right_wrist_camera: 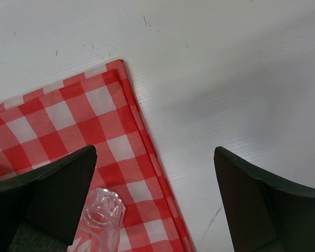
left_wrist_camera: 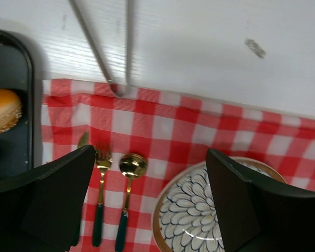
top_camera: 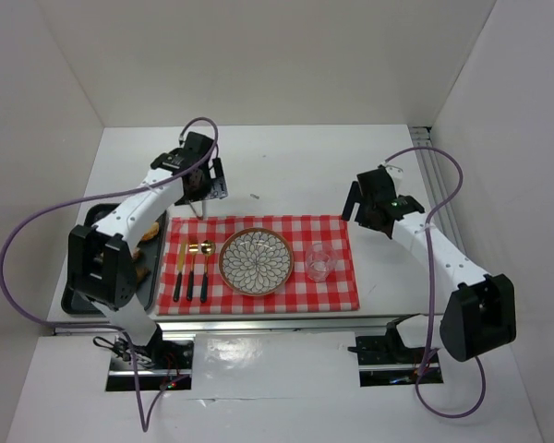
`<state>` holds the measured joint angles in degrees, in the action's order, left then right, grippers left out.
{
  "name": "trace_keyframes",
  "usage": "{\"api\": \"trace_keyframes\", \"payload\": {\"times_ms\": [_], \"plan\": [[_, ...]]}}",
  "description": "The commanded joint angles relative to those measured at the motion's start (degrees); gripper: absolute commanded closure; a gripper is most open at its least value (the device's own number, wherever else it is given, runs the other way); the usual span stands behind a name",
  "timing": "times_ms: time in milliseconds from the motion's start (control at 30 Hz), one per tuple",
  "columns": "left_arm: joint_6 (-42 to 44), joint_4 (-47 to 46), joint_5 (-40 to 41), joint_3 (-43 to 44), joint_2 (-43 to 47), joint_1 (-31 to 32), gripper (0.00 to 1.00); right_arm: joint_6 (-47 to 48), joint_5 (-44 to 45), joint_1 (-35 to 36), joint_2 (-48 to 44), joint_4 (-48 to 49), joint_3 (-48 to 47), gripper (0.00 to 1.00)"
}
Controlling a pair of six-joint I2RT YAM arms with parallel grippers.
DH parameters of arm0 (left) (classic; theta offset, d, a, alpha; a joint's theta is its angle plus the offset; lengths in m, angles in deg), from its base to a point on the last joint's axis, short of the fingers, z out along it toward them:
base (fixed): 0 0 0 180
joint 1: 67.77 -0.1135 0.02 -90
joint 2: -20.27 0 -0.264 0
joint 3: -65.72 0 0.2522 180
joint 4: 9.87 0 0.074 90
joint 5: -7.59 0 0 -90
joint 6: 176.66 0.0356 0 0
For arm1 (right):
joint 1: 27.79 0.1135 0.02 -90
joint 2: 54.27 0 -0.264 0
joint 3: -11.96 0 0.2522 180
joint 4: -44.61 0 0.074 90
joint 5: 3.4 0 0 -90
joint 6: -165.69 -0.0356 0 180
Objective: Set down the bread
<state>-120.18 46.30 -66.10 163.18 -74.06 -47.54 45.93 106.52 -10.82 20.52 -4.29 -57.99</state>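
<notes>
A golden bread bun (left_wrist_camera: 2, 110) lies in the dark tray (left_wrist_camera: 13, 63) left of the red checked cloth (left_wrist_camera: 199, 126); in the top view the bun (top_camera: 151, 230) is partly hidden by my left arm. My left gripper (top_camera: 205, 185) hangs open and empty above the cloth's far left edge, near the patterned plate (top_camera: 256, 261). From the left wrist, the gripper (left_wrist_camera: 151, 157) frames the fork and spoon. My right gripper (top_camera: 360, 208) is open and empty over the cloth's far right corner (right_wrist_camera: 118, 68).
A fork (left_wrist_camera: 101, 163), a spoon (left_wrist_camera: 131, 165) and a knife lie left of the plate. Thin metal tongs (left_wrist_camera: 118, 86) rest with their joined end on the cloth's far edge. A clear glass (right_wrist_camera: 102, 210) stands right of the plate (top_camera: 319, 261). White walls enclose the table.
</notes>
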Motion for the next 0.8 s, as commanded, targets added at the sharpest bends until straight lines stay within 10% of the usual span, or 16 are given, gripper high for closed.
{"api": "trace_keyframes", "payload": {"times_ms": [0, 767], "plan": [[-1.6, 1.3, 1.3, 1.1, -4.1, -3.5, 0.0, 0.3, -0.2, -0.3, -3.1, 3.0, 0.6, 0.0], [-5.4, 0.5, -3.8, 17.9, -30.4, -15.0, 0.0, 0.8, -0.9, -0.3, -3.1, 1.8, 0.2, 0.0]]}}
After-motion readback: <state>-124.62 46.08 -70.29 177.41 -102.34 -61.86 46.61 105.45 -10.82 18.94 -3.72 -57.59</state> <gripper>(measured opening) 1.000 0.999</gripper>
